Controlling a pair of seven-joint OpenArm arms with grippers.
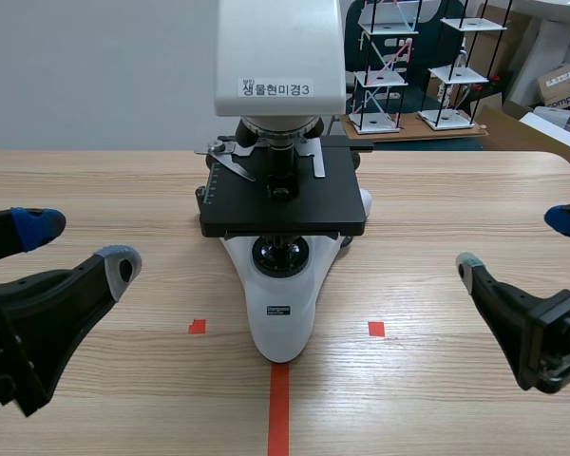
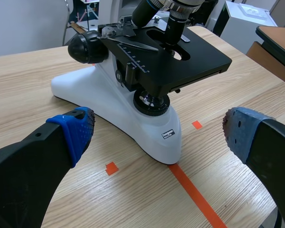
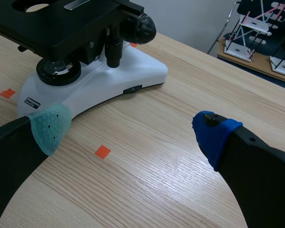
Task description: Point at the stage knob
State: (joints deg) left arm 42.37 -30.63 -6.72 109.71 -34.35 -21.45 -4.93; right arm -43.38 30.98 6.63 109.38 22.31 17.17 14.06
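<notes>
Both hands are held wide open and low, the left hand to the left of the microscope and the right hand to its right, probably so that neither is committed yet. The stage knob is hung under the right side of the microscope's stage, its long axis upright and its free end pointed down at the base.

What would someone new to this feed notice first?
The microscope, white-bodied with a black stage, stands in the middle of the wooden table, facing the robot. The left gripper and the right gripper sit low on either side of it, both open and touching nothing.
</notes>
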